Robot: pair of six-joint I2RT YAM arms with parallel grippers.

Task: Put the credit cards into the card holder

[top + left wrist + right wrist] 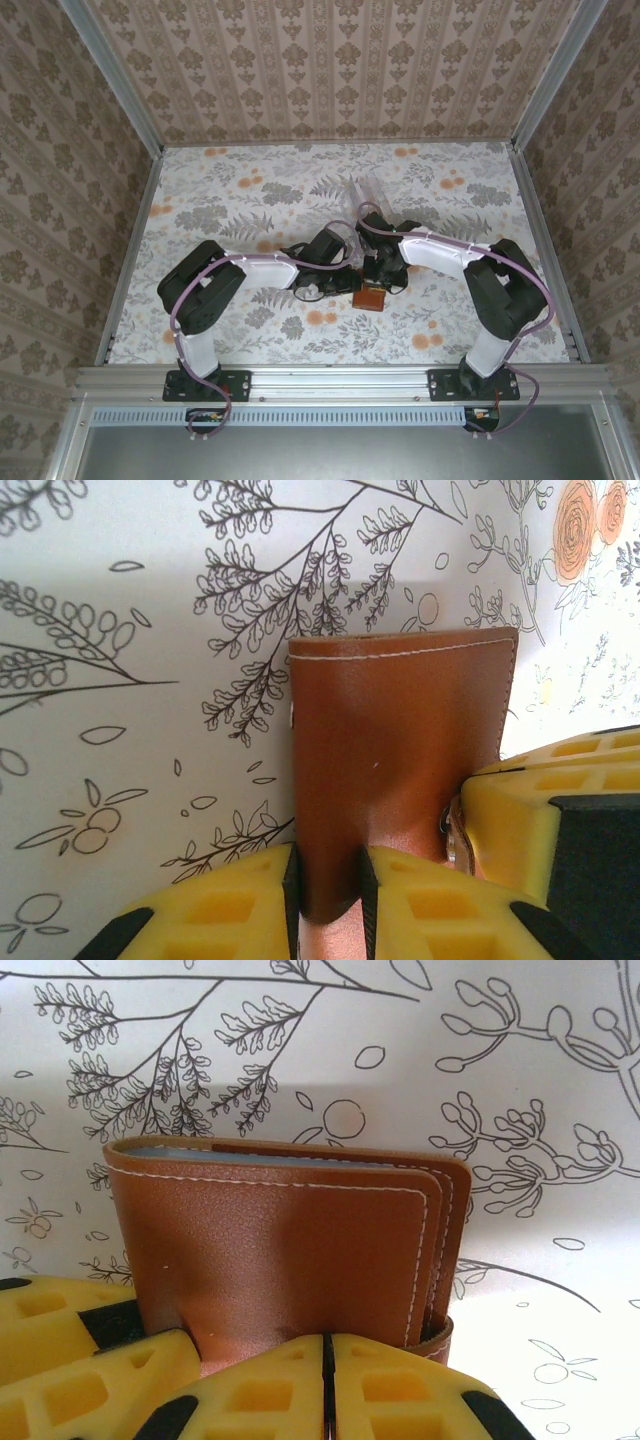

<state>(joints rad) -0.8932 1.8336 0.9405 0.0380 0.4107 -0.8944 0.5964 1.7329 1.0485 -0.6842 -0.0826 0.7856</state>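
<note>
Low in the left wrist view, the left gripper clamps the folded brown card holder; the right gripper is slightly open at its edge. Right wrist view adds a grey card edge on top; overhead, the holder lies centre-frame.

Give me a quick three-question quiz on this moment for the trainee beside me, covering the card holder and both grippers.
1. True or false: the card holder is spread open.
2. What does the left gripper hold? A: a red-orange card. B: an edge of the card holder. C: nothing.
3. Fill in: the jaws of the right gripper are ____ (open or shut).

Key:
1. False. It is folded closed.
2. B.
3. Open, just slightly, at the card holder's lower edge.
</note>
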